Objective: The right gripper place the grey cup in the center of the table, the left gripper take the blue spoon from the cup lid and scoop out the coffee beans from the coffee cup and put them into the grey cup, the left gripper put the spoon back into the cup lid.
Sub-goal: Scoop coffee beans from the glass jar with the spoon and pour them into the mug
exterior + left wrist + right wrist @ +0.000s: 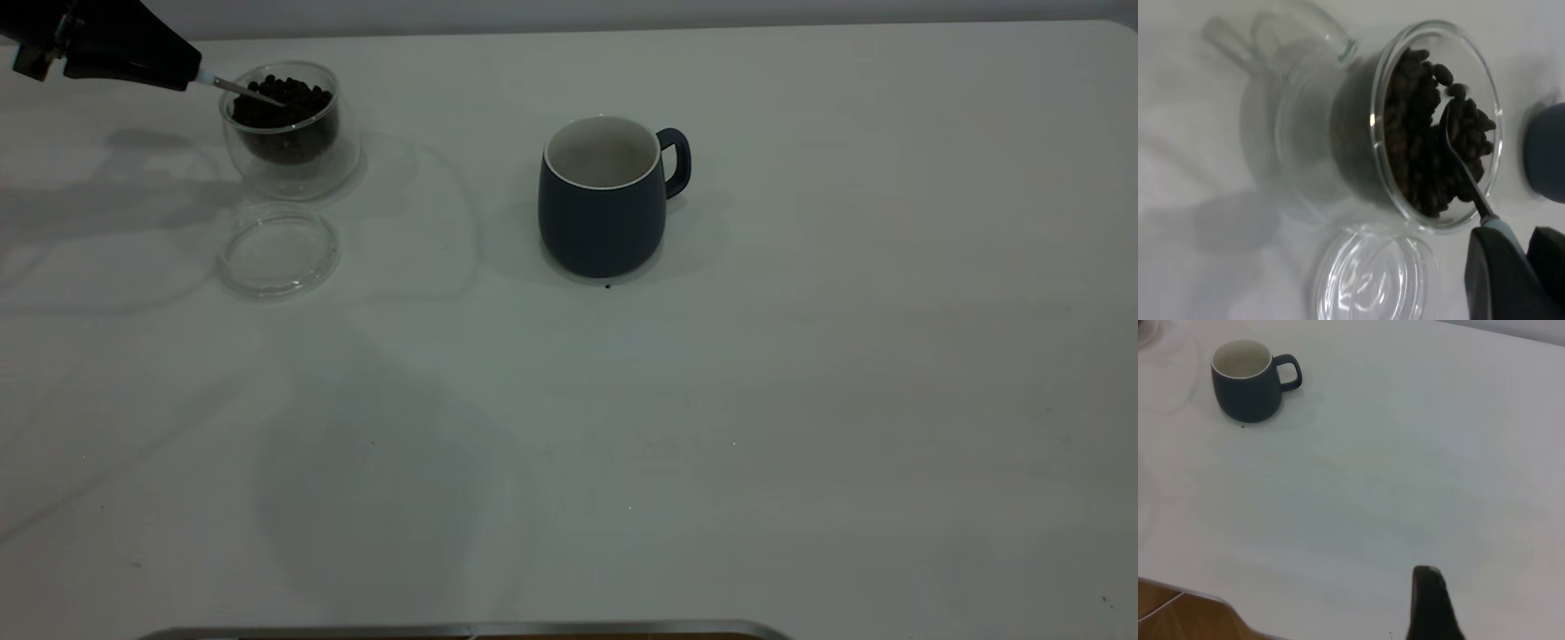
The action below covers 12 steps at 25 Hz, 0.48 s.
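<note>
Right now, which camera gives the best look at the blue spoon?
The left wrist view: the blue spoon shows close up, its bowl in the coffee beans, handle in the left gripper. The exterior view shows only its thin neck from afar. The right wrist view does not show it.

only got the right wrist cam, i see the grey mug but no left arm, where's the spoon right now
Observer: The left pincer holds the blue spoon, its bowl dipped in the coffee beans inside the coffee cup.
Operator: so nothing on the lid
Observer: Right, the cup lid lies bare on the table, just in front of the coffee cup.
Operator: where's the mug from there
Observer: In the exterior view the grey cup stands to the right of the coffee cup, apart from it; the right pincer is outside that view.
</note>
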Motion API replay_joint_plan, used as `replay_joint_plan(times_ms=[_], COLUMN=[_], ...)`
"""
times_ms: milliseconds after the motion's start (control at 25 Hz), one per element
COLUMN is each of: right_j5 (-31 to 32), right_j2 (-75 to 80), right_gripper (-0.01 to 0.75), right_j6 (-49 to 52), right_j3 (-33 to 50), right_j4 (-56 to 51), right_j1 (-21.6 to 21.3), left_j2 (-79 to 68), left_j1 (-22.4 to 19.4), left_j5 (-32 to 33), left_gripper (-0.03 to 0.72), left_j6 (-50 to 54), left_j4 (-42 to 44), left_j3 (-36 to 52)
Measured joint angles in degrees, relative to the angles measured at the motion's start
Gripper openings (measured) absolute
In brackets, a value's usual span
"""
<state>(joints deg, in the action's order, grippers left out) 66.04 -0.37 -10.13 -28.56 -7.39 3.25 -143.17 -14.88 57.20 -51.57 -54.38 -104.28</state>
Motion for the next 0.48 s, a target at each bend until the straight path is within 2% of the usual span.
replay_joint_plan(times_ms=[240,480], right_j5=[0.0,0.0], right_j2=[0.0,0.0], right_gripper=[0.511,0.511], right_j6=[0.0,0.0], right_j3=[0.0,0.0], right_j4=[0.0,0.0], right_j1=[0.0,0.0], left_j2=[-0.2,-0.4], left_j1=[-0.2,-2.1], left_j5=[-0.5,-0.4], left_gripper=[0.122,0.122], left_j6=[4.4,5.9], left_j4=[2.0,-0.9], left_j3=[0.0,0.0])
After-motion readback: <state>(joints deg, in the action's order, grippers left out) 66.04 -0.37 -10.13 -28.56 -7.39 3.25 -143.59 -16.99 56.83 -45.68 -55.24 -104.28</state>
